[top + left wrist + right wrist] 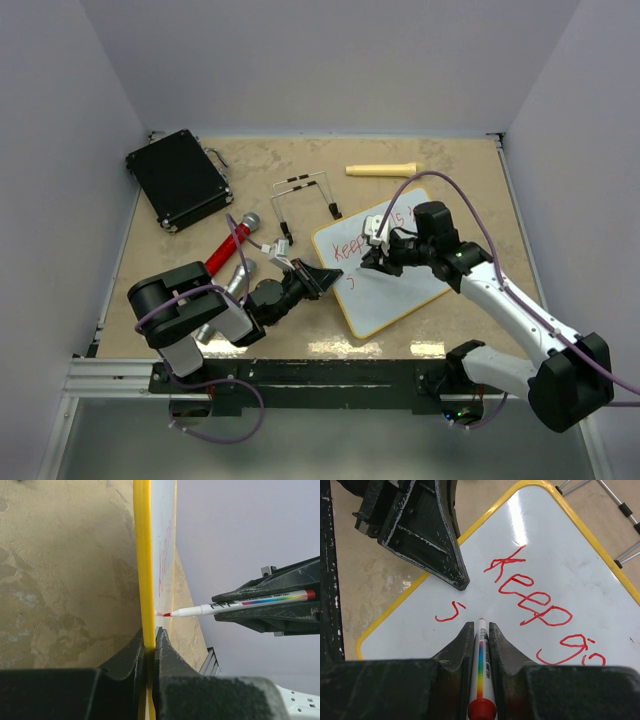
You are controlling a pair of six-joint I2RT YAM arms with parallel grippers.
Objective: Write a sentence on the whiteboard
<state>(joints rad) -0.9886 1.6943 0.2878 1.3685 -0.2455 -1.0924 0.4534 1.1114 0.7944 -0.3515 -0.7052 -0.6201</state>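
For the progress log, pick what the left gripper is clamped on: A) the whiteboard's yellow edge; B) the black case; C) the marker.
A: the left gripper pinches the whiteboard by its yellow frame, while the marker sits in the right gripper.

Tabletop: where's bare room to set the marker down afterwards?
Free: the far strip between black case and cream stick; the right side beyond the whiteboard. Crowded: centre-left, around wire stand, red-handled tool and left claw.
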